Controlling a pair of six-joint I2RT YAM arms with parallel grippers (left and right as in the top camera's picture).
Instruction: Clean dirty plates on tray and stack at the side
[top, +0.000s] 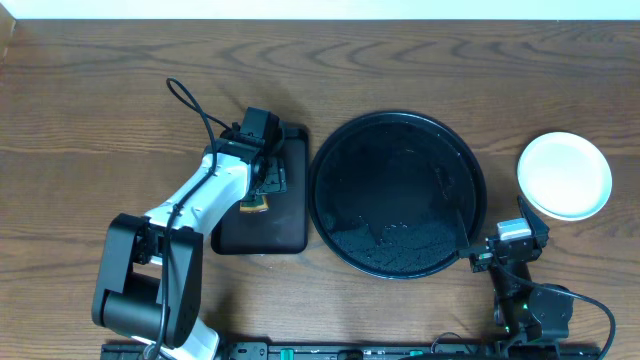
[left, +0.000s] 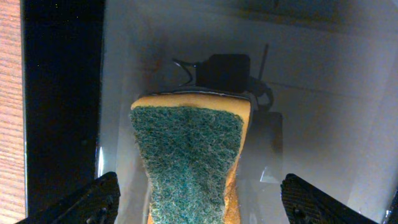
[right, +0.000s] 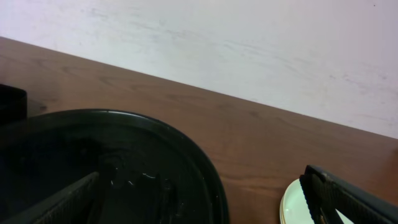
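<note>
Plates (top: 565, 175) stacked at the right of the frame, just beside the wet-streaked round black tray (top: 400, 170) at centre.
Right gripper (right: 202, 177) sits at lower right by the tray's rim, jaws apart; left gripper (left: 199, 186), jaws apart, straddles a green-faced sponge (left: 186, 149) over the rectangular tray (top: 285, 225), centre left.

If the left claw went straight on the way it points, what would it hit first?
The left claw would likely meet the green-topped sponge first, lying in the rectangular black tray; depth is unclear.
</note>
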